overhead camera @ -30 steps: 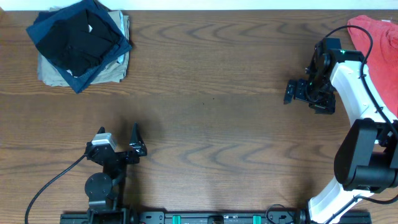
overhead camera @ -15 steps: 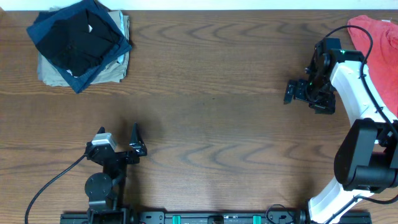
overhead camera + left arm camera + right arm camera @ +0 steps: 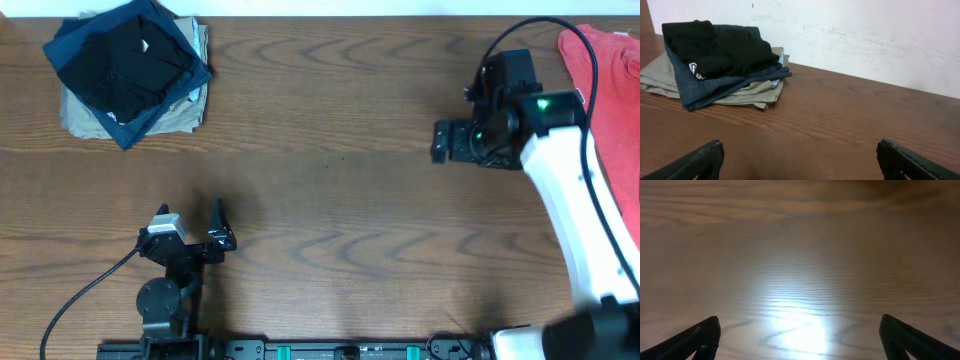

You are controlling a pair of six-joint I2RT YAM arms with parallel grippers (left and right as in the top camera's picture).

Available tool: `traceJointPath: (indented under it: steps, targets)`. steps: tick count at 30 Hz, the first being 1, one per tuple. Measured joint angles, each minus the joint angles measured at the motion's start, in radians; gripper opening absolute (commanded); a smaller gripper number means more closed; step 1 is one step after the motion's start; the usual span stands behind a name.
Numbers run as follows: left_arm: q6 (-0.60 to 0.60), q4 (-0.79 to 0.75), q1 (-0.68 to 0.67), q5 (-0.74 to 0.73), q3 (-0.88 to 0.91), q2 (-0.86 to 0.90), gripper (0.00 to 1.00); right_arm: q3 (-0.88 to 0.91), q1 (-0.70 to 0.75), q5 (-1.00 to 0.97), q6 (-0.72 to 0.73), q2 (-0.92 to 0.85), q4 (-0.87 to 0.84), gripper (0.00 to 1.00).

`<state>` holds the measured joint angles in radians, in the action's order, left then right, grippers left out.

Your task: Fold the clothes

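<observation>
The black T-shirt (image 3: 130, 62) lies folded on top of a pile at the table's far left corner. It also shows in the left wrist view (image 3: 720, 50), with a tiny round white logo at its edge. My left gripper (image 3: 222, 226) is open and empty near the front left, far from the pile; its two fingertips frame bare wood in the left wrist view (image 3: 800, 160). My right gripper (image 3: 440, 142) is open and empty over bare wood at the right; the right wrist view (image 3: 800, 335) shows only tabletop between its fingers.
Under the black shirt lie a navy blue folded garment (image 3: 75, 50) and a beige garment (image 3: 85, 118). A red garment (image 3: 612, 70) lies at the far right edge, behind the right arm. A white wall (image 3: 865, 35) stands behind the table.
The right arm has swung left and towards the far side, away from the red garment, with its gripper still open. The left arm has not moved.
</observation>
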<state>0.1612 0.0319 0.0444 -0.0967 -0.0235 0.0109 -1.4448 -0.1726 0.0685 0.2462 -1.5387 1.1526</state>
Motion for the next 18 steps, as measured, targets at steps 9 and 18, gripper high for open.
traceJointPath:
  steps: [9, 18]
  targets:
    - [0.000, 0.000, 0.000, 0.000, 0.000, 0.000, 0.98, 0.007, -0.122, -0.085, 0.000, 0.173, -0.021, 0.99]
    - [0.000, 0.001, 0.000, 0.004, 0.000, 0.000, 0.98, 0.410, -0.122, -0.102, -0.001, 0.411, -0.465, 0.99]
